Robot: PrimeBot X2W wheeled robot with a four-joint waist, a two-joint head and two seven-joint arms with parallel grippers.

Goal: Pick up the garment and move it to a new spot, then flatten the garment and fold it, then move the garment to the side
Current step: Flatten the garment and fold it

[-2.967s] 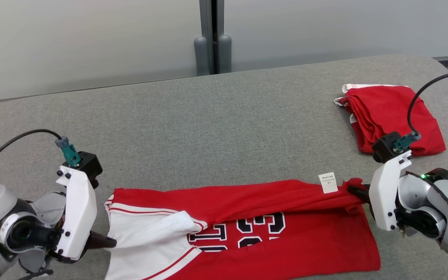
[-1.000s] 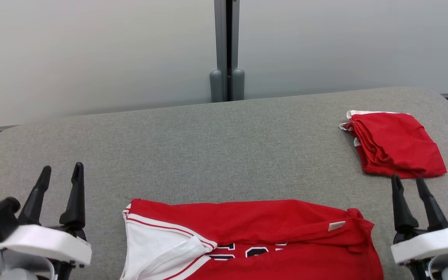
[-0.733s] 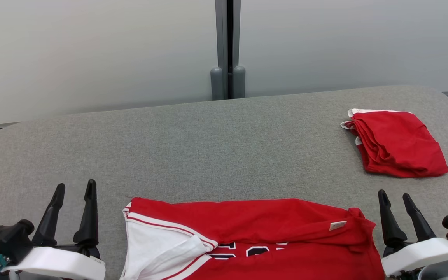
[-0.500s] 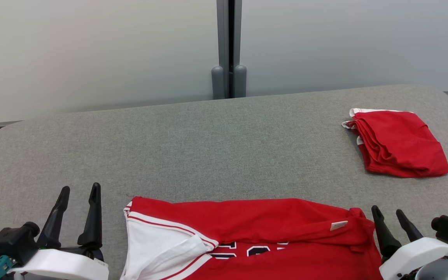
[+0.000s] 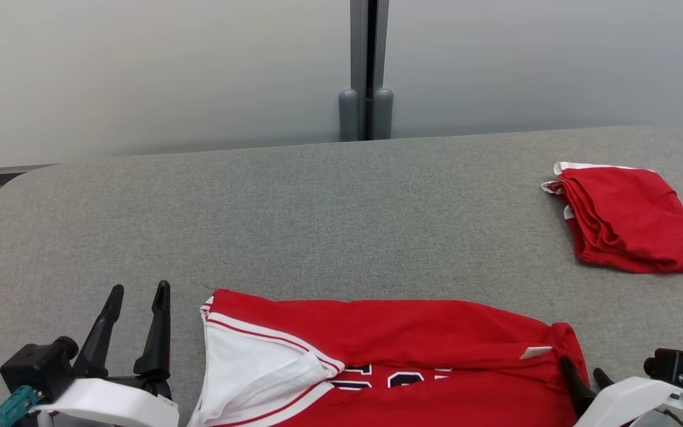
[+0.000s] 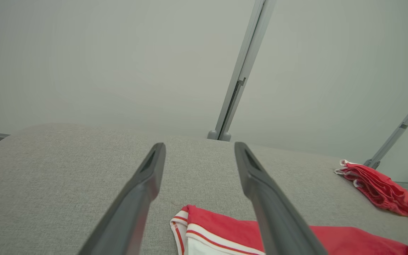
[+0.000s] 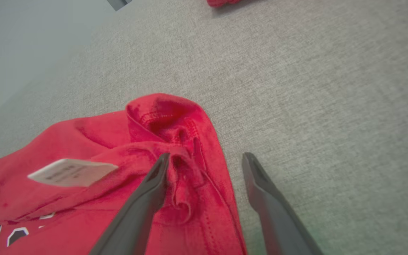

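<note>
Grey fabric-topped table [image 5: 318,207] against a pale panelled wall [image 5: 140,71], as my head camera sees it.
Two matte panels meet at a grey upright post [image 5: 366,65] at far centre, with two rounded feet [image 5: 348,115] at its base. My left wrist camera picks up a second post [image 6: 398,131] at far right. The light is soft and even, and shadows are faint.

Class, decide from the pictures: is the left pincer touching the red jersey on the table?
Apart. In the head view, a strip of bare grey table separates the left pincer from the white-trimmed edge of the red jersey.
</note>
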